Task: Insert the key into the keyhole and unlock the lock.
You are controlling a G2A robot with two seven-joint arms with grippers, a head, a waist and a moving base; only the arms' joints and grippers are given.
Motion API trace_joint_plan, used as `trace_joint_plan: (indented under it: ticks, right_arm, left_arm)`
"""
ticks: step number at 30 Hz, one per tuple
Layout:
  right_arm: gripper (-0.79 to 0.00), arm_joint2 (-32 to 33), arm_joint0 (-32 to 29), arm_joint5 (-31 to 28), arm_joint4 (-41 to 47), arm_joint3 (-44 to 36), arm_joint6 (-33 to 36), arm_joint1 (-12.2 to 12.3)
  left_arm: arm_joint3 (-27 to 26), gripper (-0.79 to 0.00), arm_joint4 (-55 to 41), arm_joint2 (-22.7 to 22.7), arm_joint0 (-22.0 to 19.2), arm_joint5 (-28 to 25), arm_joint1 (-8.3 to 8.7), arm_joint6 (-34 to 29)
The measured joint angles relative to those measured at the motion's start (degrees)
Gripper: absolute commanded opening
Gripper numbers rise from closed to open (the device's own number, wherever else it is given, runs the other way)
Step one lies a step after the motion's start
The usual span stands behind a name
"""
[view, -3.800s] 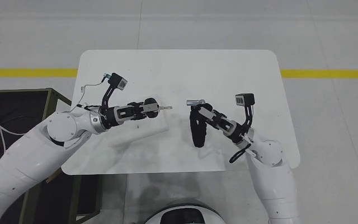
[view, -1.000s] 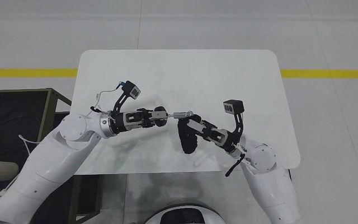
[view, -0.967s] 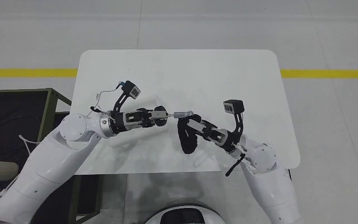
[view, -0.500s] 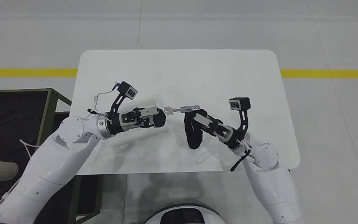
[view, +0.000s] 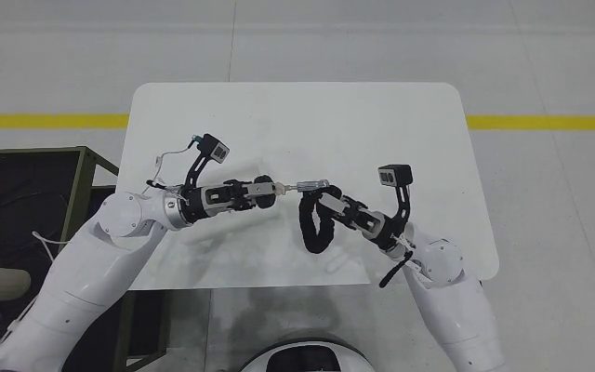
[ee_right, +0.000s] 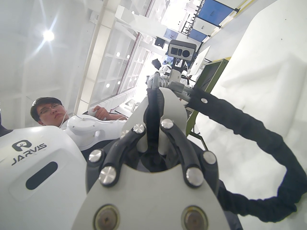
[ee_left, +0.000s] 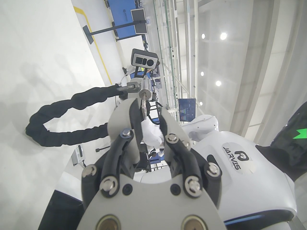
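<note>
Over the table (view: 372, 121), left jaws gape around the key (ee_left: 144, 107); right jaws clamp the lock (ee_right: 239, 117).

The lock (ee_left: 144, 93) head and the key (ee_left: 144, 108) are bright, polished metal. The cable (ee_left: 64, 107) wears a matt black cloth sleeve, wrinkled and rough. The table (view: 372, 121) is smooth matt white. The left gripper (ee_left: 149, 112) and right gripper (ee_right: 158, 92) have smooth white plastic fingers (ee_left: 120, 118), black links and shiny metal screws.
</note>
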Motion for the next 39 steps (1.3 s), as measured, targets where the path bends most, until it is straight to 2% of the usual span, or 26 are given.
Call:
trace_joint_plan:
  ticks: [11,20,22,25,30,33,39]
  right_arm:
    - [-0.785,0.3,-0.1,0.9,-2.5,-1.2,-0.7,0.6]
    - [-0.785,0.3,-0.1,0.9,-2.5,-1.2,-0.7,0.6]
    - [-0.785,0.4,-0.4,1.0,-2.8,-1.5,-1.1,0.6]
    - [-0.785,0.6,-1.2,1.5,-5.2,-2.8,-3.2,0.7]
    - [-0.785,0.5,-1.2,1.8,-5.9,-2.9,-4.1,0.9]
    - [-0.785,0.5,-0.8,1.7,-6.1,-2.6,-4.5,1.1]
    - [-0.785,0.1,-0.1,1.7,-6.8,-2.3,-5.3,1.2]
  left_arm:
    - [0.0,-0.785,2.1,-0.3,-0.9,3.4,-0.93,-2.2]
    - [0.0,-0.785,2.1,-0.3,-0.9,3.4,-0.93,-2.2]
    - [-1.3,-0.785,3.3,-0.7,-1.1,2.1,-0.80,-2.1]
    - [-5.5,-0.785,14.2,-1.5,-1.2,-3.1,-0.60,-0.4]
    - [-9.3,-0.785,42.8,-2.7,-0.1,-9.9,-0.65,7.6]
    - [-10.4,-0.785,53.9,-3.6,1.3,-11.9,-0.84,13.6]
    - [-11.3,-0.785,66.8,-5.2,3.7,-13.7,-1.19,23.2]
